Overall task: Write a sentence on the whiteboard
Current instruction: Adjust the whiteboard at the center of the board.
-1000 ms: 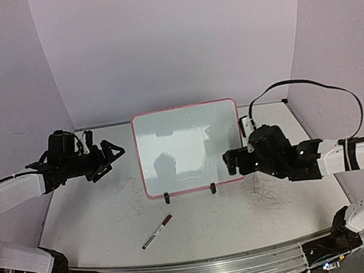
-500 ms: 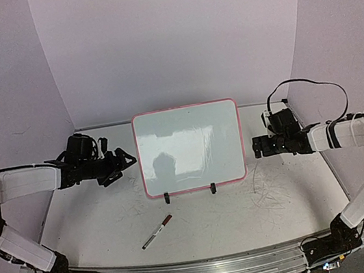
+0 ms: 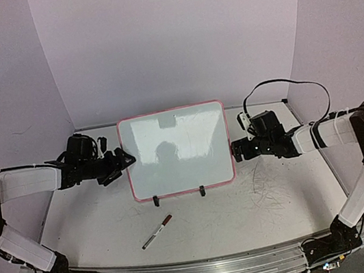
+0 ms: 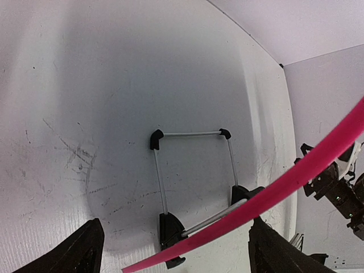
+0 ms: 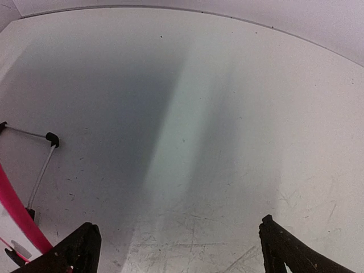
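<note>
The whiteboard (image 3: 177, 151), white with a red-pink frame, stands on two black clip feet mid-table. Its face is blank; no sentence shows on it. My left gripper (image 3: 124, 161) is open at the board's left edge. In the left wrist view the red frame (image 4: 296, 176) runs diagonally between the spread fingers of this gripper (image 4: 179, 247), with the board's wire stand (image 4: 190, 134) behind. My right gripper (image 3: 237, 150) is open at the board's right edge. In the right wrist view that gripper (image 5: 176, 250) has nothing between its fingers, and the frame (image 5: 14, 216) sits at the far left.
A marker (image 3: 157, 231) with a dark red cap lies on the scuffed white table in front of the board. Curved pale walls close in the back and sides. A metal rail (image 3: 203, 271) runs along the near edge. A black cable (image 3: 284, 83) loops over the right arm.
The whiteboard has slid a little to the left. The right gripper moved left up to the board's right edge. The left gripper stayed by the left edge, its jaws slightly narrower.
</note>
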### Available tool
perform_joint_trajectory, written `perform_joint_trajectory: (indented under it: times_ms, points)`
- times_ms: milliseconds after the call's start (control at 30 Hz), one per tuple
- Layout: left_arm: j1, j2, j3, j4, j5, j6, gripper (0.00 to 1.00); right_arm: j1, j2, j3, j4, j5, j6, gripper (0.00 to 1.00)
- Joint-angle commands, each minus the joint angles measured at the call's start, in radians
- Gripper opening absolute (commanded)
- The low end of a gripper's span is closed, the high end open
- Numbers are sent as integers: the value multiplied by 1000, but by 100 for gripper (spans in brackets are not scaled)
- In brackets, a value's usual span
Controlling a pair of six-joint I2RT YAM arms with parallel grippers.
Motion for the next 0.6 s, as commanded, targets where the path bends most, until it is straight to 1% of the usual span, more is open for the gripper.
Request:
perform_joint_trajectory:
  times_ms: [0, 67, 133, 200, 267, 333, 433, 567]
  points:
    - [-2, -26, -14, 42, -25, -12, 88, 13, -84, -17, -5, 106, 57, 98]
    - [-2, -26, -17, 42, -27, -10, 87, 12, -129, -37, -51, 158, 84, 98]
    - [-2, -21, -20, 42, -30, -4, 84, 13, -167, -33, -136, 187, 126, 98]
    - [-2, -14, -24, 44, -34, 6, 80, 19, -210, -25, -238, 159, 197, 93]
    - [-2, -5, -27, 56, -22, 29, 77, 63, -238, -33, -266, 97, 269, 90]
    - [-2, 9, -32, 85, 21, 61, 75, 137, -240, -41, -264, 36, 332, 89]
    - [-1, 27, -44, 126, 80, 104, 64, 252, -156, -20, -219, -49, 409, 85]
    - [8, 48, -52, 146, 101, 146, 57, 366, 23, 78, -223, -4, 465, 79]
